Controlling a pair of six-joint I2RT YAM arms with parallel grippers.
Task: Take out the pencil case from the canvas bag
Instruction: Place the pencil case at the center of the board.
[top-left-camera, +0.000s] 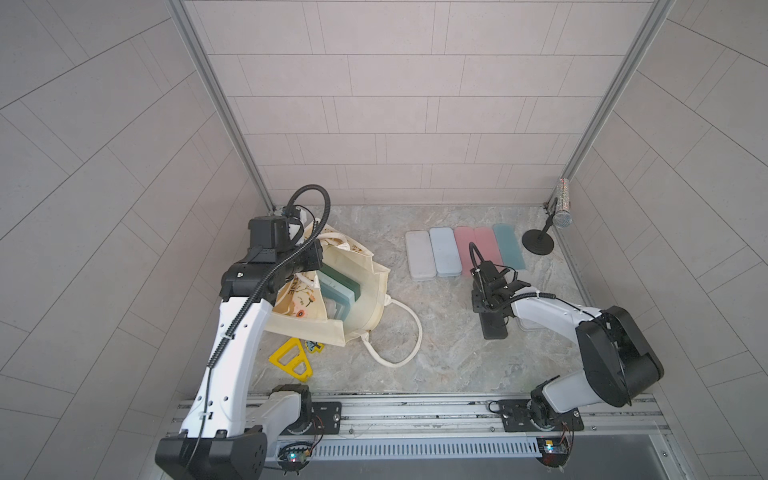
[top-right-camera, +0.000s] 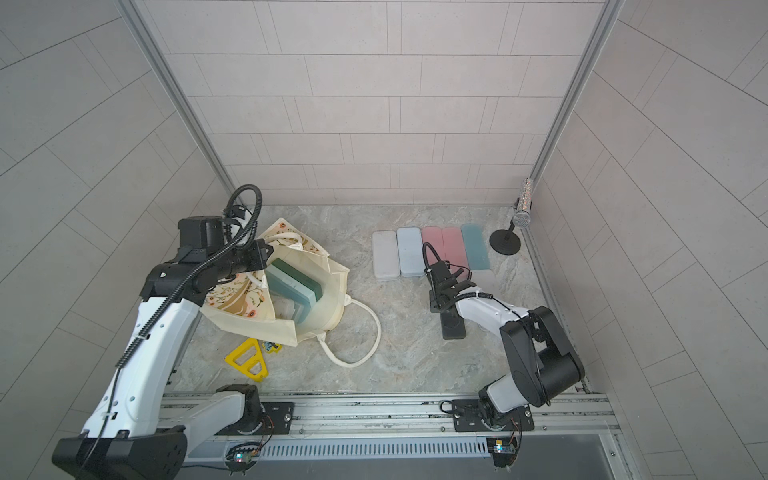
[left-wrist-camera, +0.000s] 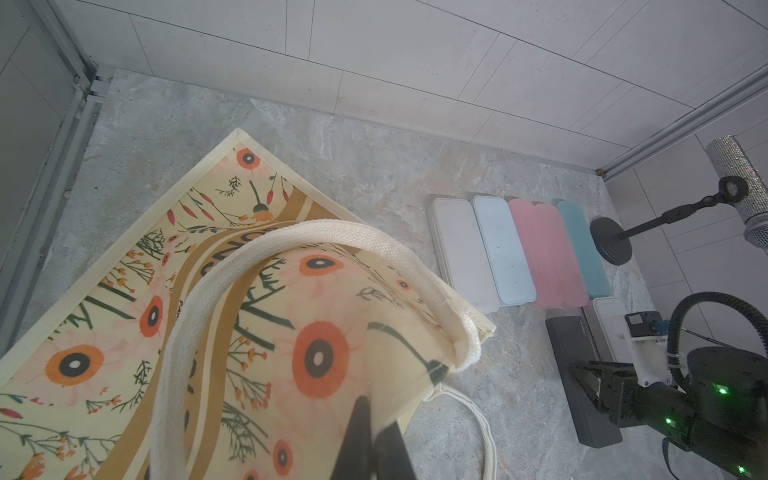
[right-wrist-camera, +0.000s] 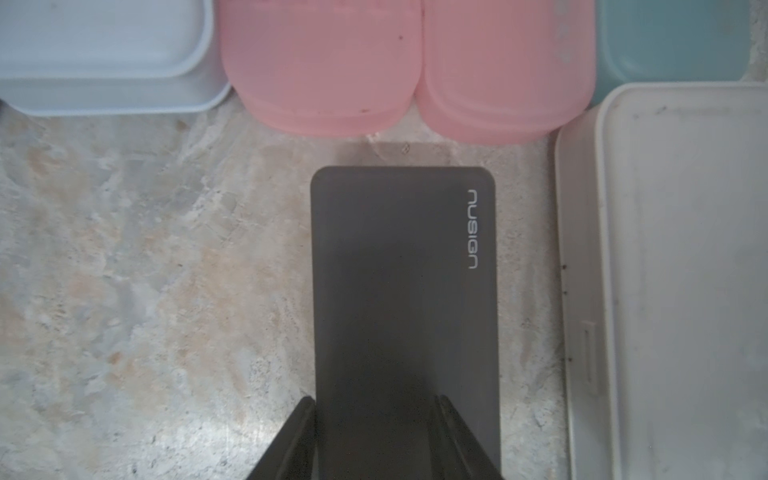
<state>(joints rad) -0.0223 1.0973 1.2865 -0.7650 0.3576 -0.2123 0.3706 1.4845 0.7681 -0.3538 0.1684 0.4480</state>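
Note:
The cream canvas bag (top-left-camera: 370, 299) (top-right-camera: 328, 299) lies on its side at the left, mouth open, with several green and teal cases (top-left-camera: 338, 286) standing inside. My left gripper (left-wrist-camera: 376, 419) is shut on the bag's printed fabric near its rim and holds that flap up. A dark grey pencil case (right-wrist-camera: 403, 270) (top-left-camera: 494, 326) lies flat on the table at the right. My right gripper (right-wrist-camera: 374, 399) hovers over its middle with jaws apart. One fingertip lines up with a long edge. The other is over the top face.
A row of flat cases lies behind the dark one: white (top-left-camera: 420, 255), pale blue (top-left-camera: 444, 251), pink (top-left-camera: 476, 247) and teal (top-left-camera: 509, 245). Another white case (right-wrist-camera: 685, 270) sits beside it. A microphone stand (top-left-camera: 540, 241) is in the far right corner. A yellow triangle (top-left-camera: 293, 357) lies front left.

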